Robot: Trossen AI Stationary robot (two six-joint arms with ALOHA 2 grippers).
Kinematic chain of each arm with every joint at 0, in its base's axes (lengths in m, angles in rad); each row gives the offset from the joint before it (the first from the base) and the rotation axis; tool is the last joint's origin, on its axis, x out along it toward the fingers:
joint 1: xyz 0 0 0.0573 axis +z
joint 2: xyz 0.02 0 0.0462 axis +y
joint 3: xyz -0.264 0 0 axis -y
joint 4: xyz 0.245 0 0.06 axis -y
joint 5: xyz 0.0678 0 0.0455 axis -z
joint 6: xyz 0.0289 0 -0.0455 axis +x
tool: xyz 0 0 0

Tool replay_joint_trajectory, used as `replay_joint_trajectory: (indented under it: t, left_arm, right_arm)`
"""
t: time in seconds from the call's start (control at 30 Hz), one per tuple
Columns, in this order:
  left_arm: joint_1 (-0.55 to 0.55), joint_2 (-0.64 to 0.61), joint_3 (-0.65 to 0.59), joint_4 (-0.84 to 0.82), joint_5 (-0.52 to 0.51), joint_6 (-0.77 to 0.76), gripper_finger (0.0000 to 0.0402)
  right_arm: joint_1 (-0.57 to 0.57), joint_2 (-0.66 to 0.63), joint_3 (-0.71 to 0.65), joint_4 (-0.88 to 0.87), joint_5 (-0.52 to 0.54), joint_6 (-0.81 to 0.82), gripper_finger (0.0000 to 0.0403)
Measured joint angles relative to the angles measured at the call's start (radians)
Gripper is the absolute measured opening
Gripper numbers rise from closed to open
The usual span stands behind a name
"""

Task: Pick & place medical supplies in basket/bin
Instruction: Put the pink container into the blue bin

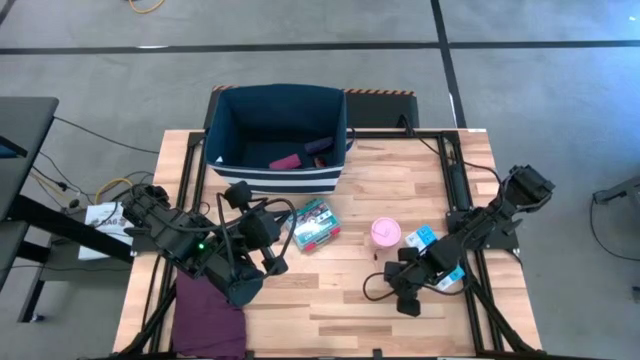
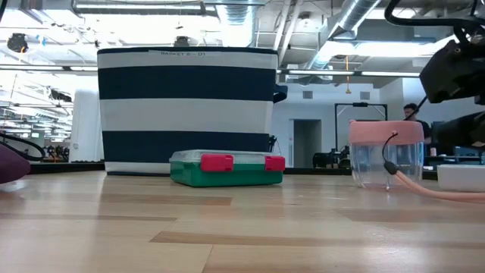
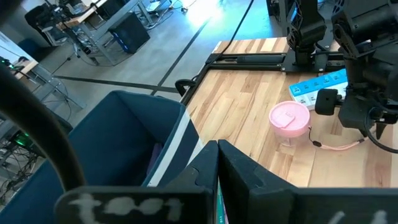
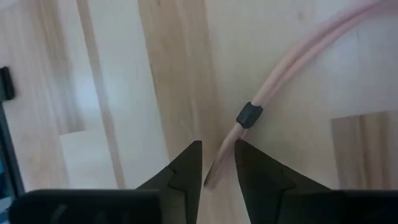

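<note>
Right wrist view shows my right gripper (image 4: 217,163) pointed down at the table beside the pink round tub (image 1: 386,232), fingers narrowly parted around the tip of a pink tube (image 4: 273,81), apparently to pinch it for the navy bin (image 1: 225,125) beyond the tub, while my left gripper (image 3: 217,180) waits pressed together near that bin.

One line of small dark print runs along the top white band of the navy-and-white striped bin (image 2: 187,106), seen from bench height. It appears to read "BASKET 6 - D1", though the letters are too small to be sure. Other lettering shows on the white packet left of the table and on my left gripper.
</note>
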Motion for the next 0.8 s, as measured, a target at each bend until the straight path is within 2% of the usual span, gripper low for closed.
replay_joint_trajectory:
  t: [0.3,0.5,0.67,0.8]
  left_arm:
    - [0.001,0.000,0.000,0.000,-0.001,0.000,0.0000]
    - [0.001,0.000,0.000,0.000,0.000,0.000,0.0000]
    - [0.001,0.000,0.000,0.000,-0.001,0.000,0.0000]
    - [0.001,0.000,0.000,0.000,0.000,0.000,0.0000]
  right_arm:
    - [-0.007,-0.009,0.000,-0.019,-0.021,0.016,0.0060]
    - [-0.036,-0.009,0.000,-0.028,-0.114,-0.036,0.0059]
    - [-0.080,-0.019,0.000,-0.013,-0.237,-0.090,0.0059]
    - [-0.132,-0.029,0.000,0.062,-0.332,-0.122,0.0058]
